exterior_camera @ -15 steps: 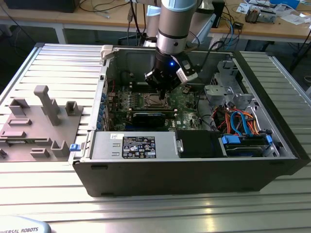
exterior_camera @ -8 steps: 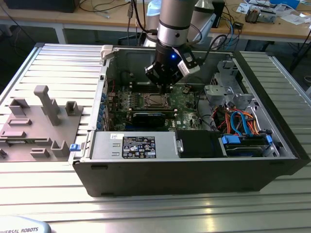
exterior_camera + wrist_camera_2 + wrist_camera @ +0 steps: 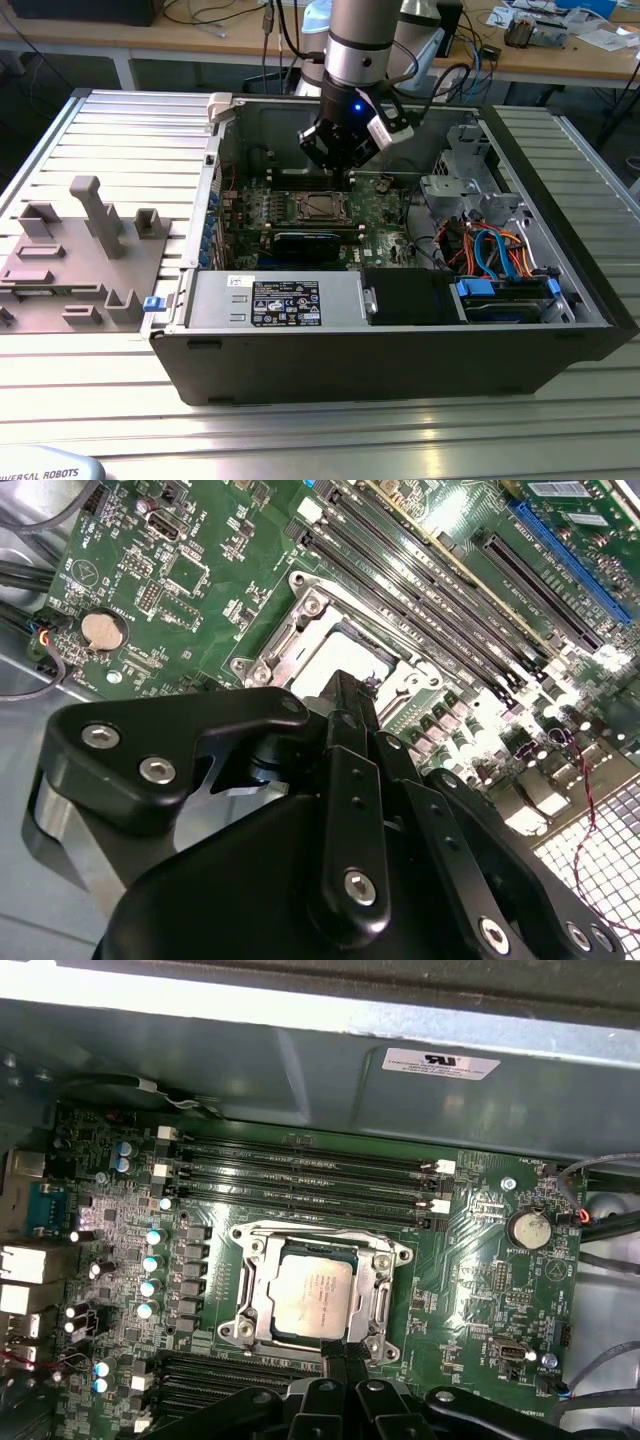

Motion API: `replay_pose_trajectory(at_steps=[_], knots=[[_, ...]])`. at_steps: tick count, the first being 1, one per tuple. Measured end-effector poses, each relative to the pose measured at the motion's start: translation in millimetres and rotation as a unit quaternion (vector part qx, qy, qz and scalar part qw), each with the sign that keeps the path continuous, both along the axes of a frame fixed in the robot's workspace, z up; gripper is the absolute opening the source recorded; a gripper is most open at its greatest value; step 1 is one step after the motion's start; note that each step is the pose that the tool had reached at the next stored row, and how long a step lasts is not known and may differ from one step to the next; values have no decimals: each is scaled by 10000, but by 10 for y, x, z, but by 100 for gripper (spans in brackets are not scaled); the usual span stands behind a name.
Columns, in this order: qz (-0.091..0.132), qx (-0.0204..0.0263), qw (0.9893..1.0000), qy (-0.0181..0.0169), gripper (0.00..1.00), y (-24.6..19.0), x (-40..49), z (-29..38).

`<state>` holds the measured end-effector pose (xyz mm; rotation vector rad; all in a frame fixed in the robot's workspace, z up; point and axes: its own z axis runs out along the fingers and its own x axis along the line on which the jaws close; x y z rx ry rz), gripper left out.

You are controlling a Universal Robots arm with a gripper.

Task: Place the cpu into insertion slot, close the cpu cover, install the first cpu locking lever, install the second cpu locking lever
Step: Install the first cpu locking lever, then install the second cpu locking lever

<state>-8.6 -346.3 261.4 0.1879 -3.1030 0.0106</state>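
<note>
Just beyond the pincer [image 3: 343,1360], the cpu [image 3: 310,1295] under its cover [image 3: 375,1295].

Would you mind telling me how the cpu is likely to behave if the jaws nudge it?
The cpu looks flat and metal-topped, so probably stiff. Framed by the cpu cover, it likely won't slide.

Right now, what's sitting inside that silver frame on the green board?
The cpu, silver top up, sits inside the cpu cover. The insertion slot beneath is covered. The gripper hides the frame's near edge.
</note>
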Motion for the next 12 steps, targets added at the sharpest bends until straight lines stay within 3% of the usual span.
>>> replay_pose_trajectory(at_steps=[12], knots=[[1,-2,10000,1,11,-12,2,6]])
